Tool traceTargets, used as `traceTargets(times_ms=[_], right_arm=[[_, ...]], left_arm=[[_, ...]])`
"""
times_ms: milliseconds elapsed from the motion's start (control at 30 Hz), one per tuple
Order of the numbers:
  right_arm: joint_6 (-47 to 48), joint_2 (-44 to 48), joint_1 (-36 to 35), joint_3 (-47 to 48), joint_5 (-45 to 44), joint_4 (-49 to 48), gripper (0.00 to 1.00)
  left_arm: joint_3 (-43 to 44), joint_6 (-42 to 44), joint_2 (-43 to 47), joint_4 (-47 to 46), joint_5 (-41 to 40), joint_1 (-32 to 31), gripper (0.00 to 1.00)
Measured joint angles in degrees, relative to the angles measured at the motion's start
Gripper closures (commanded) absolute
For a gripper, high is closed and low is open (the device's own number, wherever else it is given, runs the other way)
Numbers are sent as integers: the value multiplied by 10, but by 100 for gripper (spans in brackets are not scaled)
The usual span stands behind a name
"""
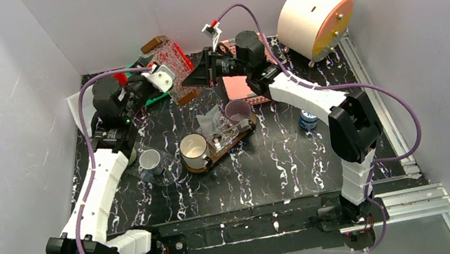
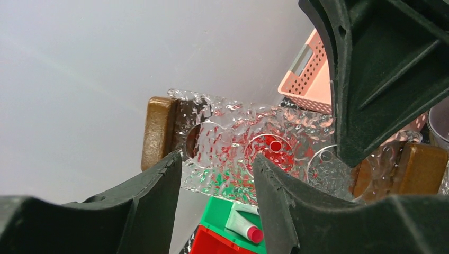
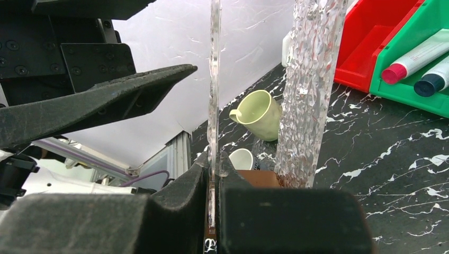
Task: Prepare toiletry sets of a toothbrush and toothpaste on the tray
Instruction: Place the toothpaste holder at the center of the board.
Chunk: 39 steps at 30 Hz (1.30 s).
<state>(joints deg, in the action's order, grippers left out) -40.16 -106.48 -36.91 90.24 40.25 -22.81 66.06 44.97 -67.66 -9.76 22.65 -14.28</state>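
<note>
The dark wooden tray [image 1: 238,140] lies mid-table with a white mug [image 1: 195,150], a purple mug [image 1: 238,109] and a clear plastic bag [image 1: 211,121] on it. Toothpaste tubes lie in a green bin [image 3: 423,98]: one red-capped [image 3: 418,55], one blue-capped [image 3: 431,82]. I cannot pick out the toothbrush. A clear bumpy rack with wooden ends [image 1: 171,66] is tilted up at the back. My right gripper [image 3: 213,159] is shut on one of the rack's thin panels. My left gripper [image 2: 217,159] stands open just short of the rack's edge, above the red-capped tube [image 2: 243,227].
A small mug [image 1: 150,161] stands left of the tray and a blue-capped item [image 1: 308,119] right of it. A pale green mug [image 3: 259,114] stands upright. The pink basket [image 1: 243,85], a red bin [image 3: 370,42] and a big cream drum [image 1: 314,17] crowd the back.
</note>
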Motion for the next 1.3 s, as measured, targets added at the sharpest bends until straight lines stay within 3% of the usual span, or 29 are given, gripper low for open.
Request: traceTargets(times_ms=[833,1300], right_arm=[[79,6,-15,5,-34,73,99],[103,18,-22,9,-48,91,99]], left_arm=[[78,52,-61,168,73,9,64],[79,59,-67,160,132,37,66]])
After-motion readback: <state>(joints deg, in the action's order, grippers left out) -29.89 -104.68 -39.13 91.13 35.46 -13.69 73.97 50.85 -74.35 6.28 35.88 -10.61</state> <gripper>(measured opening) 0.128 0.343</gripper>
